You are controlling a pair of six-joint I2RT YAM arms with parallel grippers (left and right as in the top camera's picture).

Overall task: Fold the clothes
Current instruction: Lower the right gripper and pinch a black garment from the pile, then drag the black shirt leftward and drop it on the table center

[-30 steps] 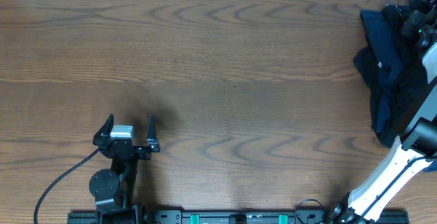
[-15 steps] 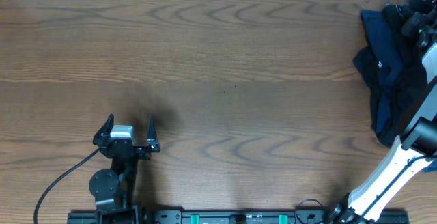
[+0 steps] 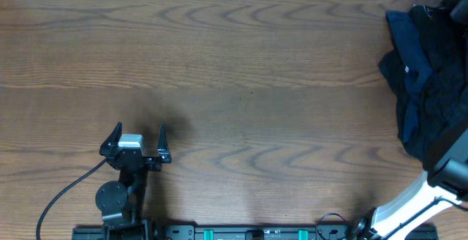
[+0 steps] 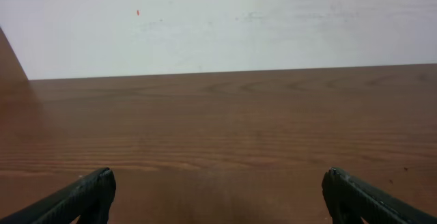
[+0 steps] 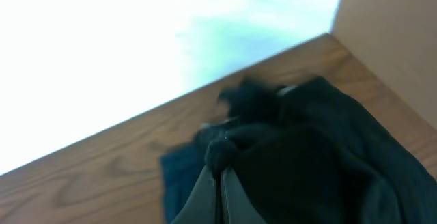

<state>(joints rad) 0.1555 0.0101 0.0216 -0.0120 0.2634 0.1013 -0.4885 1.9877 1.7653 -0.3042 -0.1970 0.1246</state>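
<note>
Fingers of the left gripper (image 3: 139, 132) stand spread wide and hold nothing, close to the near edge of the wooden table (image 3: 248, 72), on its left half. I judge that this arm only waits there, apart from the work so that it does not disturb it. No basket, box or other container shows anywhere on the table, so the garments lie directly on the wood. The clothes (image 3: 420, 86) are heaped at the far right corner of the table, a crumpled pile of dark navy and black fabric with a small white logo (image 3: 406, 69) on the navy piece. Nothing is spread flat, so the folding is not yet begun. The right gripper (image 5: 220, 176) is over this same corner with its fingers pressed together. A small fold of black fabric seems pinched at their tips, probably to draw one garment out of the heap toward the middle of the table. Beyond the table's far edge rises a pale wall (image 4: 218, 19).
</note>
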